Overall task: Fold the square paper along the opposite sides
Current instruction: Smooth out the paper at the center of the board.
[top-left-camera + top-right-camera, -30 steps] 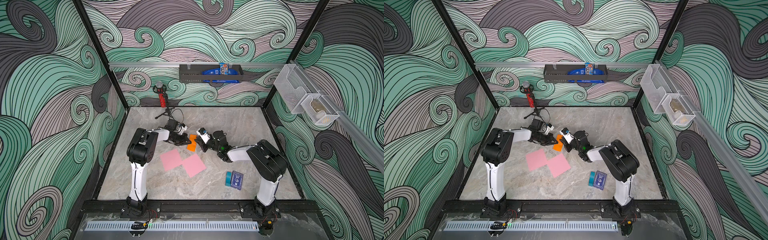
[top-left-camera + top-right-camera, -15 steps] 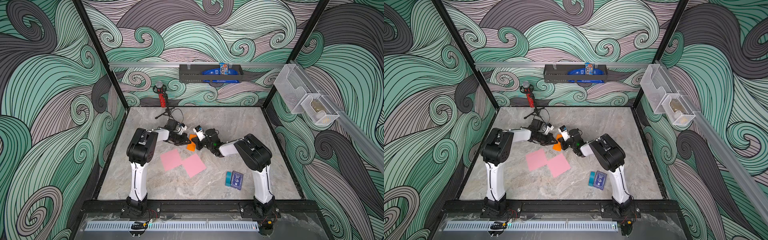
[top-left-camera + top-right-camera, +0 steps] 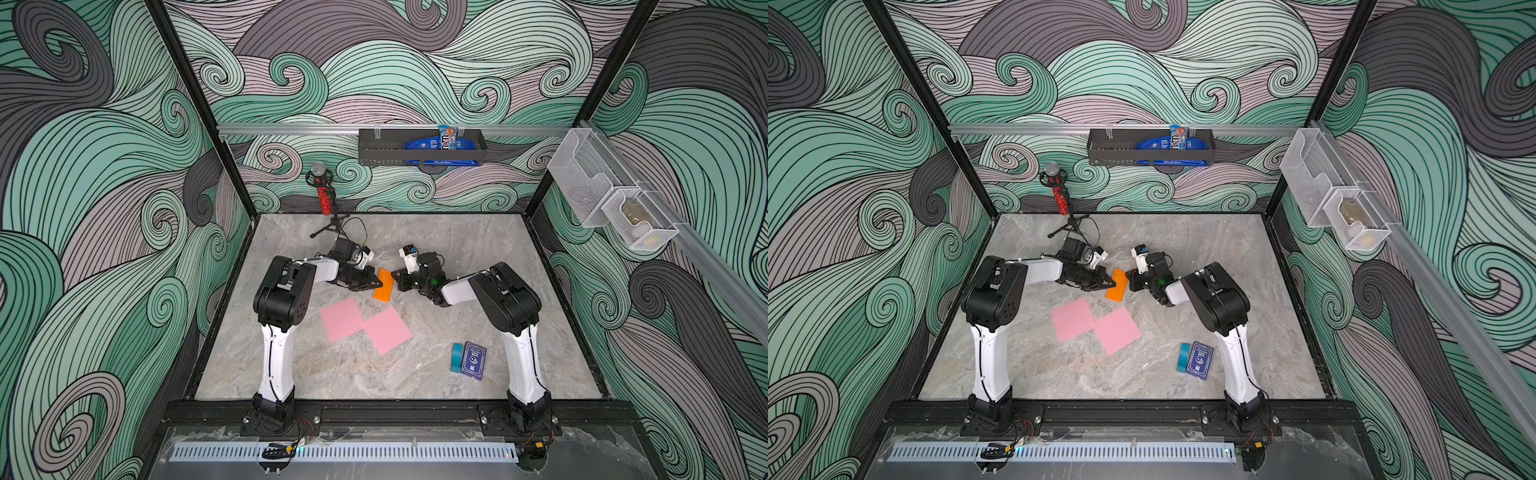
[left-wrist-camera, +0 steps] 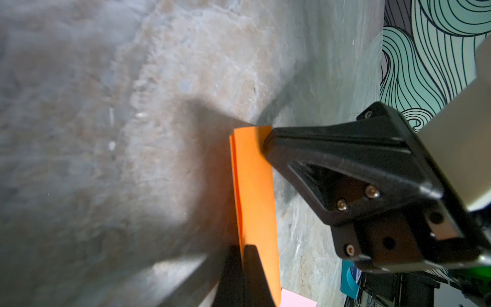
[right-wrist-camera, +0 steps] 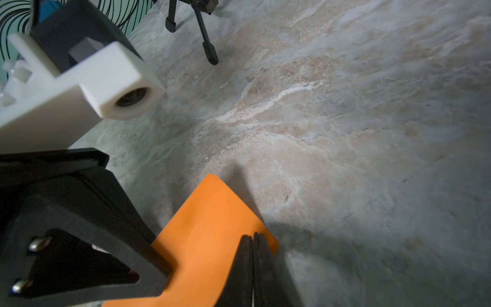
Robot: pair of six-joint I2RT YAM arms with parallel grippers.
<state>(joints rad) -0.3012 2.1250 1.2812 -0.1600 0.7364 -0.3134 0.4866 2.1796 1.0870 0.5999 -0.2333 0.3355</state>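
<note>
Right tool (image 5: 252, 239) newly shut, seemingly pinching folded orange paper (image 5: 212, 226), left tool (image 4: 243, 249) pinching its opposite edge

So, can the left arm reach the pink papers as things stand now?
Probably not yet: the left fingers are shut on the orange paper, as are the right fingers. The pink papers lie uncovered nearby, so once freed, likely yes.
</note>
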